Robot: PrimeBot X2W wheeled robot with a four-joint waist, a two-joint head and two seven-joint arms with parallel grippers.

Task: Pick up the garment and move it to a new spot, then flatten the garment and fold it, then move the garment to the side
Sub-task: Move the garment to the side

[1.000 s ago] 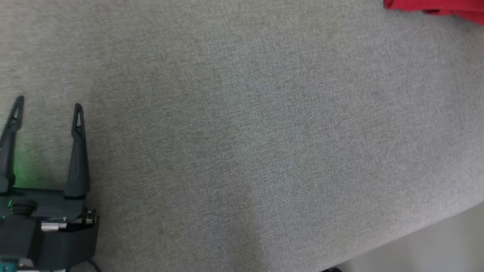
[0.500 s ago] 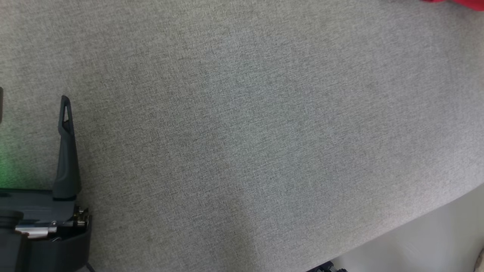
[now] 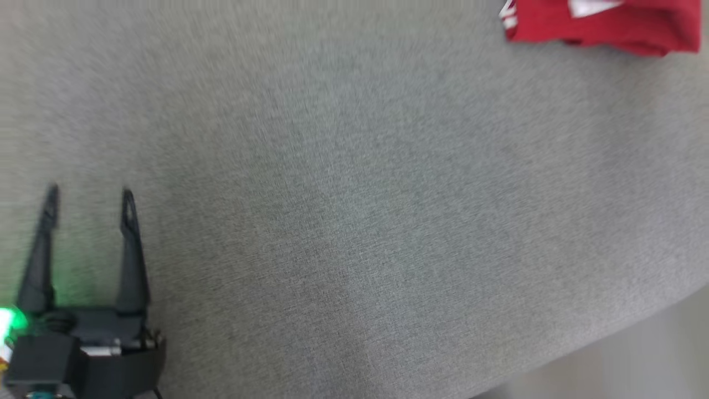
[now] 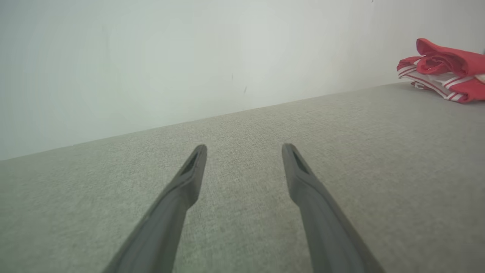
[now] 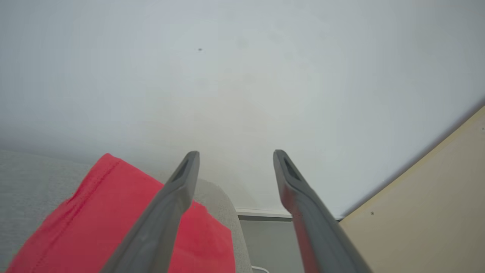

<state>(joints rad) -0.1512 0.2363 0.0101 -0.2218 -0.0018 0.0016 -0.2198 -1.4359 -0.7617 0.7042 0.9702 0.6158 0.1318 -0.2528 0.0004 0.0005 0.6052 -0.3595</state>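
Head view, blurred: grey cloth-covered counter (image 3: 354,194) takes up most of the frame; pale floor (image 3: 637,360) shows past its edge at the lower right.

Garment (image 3: 604,25): red with white markings, folded into a compact bundle; lies on the counter at the far right, at the top edge of the view, well apart from the left gripper.

Left gripper (image 3: 90,193): lower left of the head view, over bare counter; jaws spread wide, 2 dark fingers pointing up the frame, nothing between them; a green light (image 3: 11,320) glows at its base.

Left wrist view: left gripper (image 4: 244,147) with jaws wide apart and holding nothing; fingers low over the counter (image 4: 379,151); plain pale wall (image 4: 151,57) behind the counter's far edge; garment (image 4: 443,70) at the far right of the view, close to the wall, red layers stacked with white striped bands showing between them.

Right wrist view: right gripper (image 5: 235,152) with jaws wide apart; only pale wall (image 5: 227,76) shows between the 2 tips, nothing gripped; garment (image 5: 94,220) lies below and left of the fingers, a stitched hem visible, resting on the counter (image 5: 22,178) near its rounded corner; the left-hand finger crosses in front of the red cloth, contact cannot be told; beige panel (image 5: 424,212) at the lower right.
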